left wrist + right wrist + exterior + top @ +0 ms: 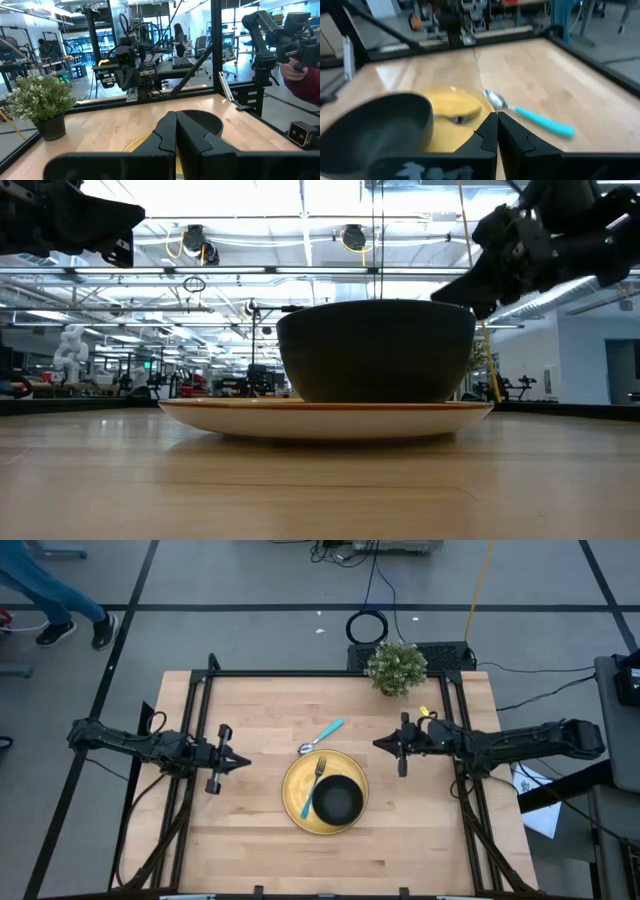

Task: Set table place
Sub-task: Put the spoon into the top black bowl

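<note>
A round yellow plate (300,808) lies flat on the wooden table (250,710). A black bowl (340,800) stands on its right part, and a fork with a turquoise handle (314,785) lies on its left part. A spoon with a turquoise handle (322,736) lies on the table just beyond the plate. My left gripper (246,762) hovers shut to the left of the plate. My right gripper (378,744) hovers shut to the plate's far right, holding nothing.
A small potted plant (396,668) stands at the table's far edge, right of centre. Black rails (300,674) frame the table. A person's legs (60,610) show on the floor beyond the far left corner. Bare wood lies to the plate's left and near side.
</note>
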You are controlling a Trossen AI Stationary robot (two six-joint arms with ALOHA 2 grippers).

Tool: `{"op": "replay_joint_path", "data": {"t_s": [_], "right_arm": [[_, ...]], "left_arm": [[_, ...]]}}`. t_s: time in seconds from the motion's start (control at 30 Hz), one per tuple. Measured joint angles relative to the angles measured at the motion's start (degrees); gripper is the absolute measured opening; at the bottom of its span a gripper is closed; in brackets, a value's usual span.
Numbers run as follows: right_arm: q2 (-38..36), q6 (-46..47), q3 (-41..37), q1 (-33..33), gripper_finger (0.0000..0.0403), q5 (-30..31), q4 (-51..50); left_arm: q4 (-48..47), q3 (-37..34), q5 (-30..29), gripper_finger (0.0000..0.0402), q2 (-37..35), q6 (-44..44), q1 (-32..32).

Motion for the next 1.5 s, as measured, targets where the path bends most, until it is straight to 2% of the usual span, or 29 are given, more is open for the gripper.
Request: {"op": "replay_joint_path", "data": {"t_s": [0.4, 0.77, 0.87, 1.0, 1.17, 1.3, 1.43, 1.5], "right_arm": [[5.7, 0.0, 0.0, -1.0, 0.0000, -3.0, 1.7], [6.6, -1.1, 0.2, -1.6, 0.0000, -3.1, 3.8], [6.6, -0.8, 2.6, -3.3, 0.0000, -3.5, 2.0], [7.9, -1.4, 8.8, -6.0, 0.0000, -9.0, -4.3], [10.2, -4.9, 14.8, -8.0, 0.0000, -9.1, -6.5], [11.7, -6.0, 17.4, -10.3, 0.0000, -10.4, -4.4], [13.4, -4.5, 18.2, -12.8, 0.0000, -18.3, 0.5], [14.1, -3.8, 18.2, -13.6, 0.0000, -19.8, 1.6]], "left_arm": [[-1.2, 0.0, -1.4, 0.0008, 0.0, 0.0, 0.0], [-1.2, 0.0, -1.5, 0.0008, 0.0, -0.2, 0.0], [-1.1, 0.0, -1.5, 0.0008, 0.0, -0.2, 0.0], [-0.7, 0.0, -1.5, 0.0008, 0.0, 0.3, 0.0], [-0.6, 0.0, -1.5, 0.0008, 0.0, 0.0, 0.0], [-0.6, 0.0, -1.5, 0.0008, 0.0, -0.3, 0.0], [-0.7, 0.0, -1.5, 0.0008, 0.0, -0.5, 0.0], [-0.7, 0.0, -1.5, 0.0008, 0.0, -0.5, 0.0]]}}
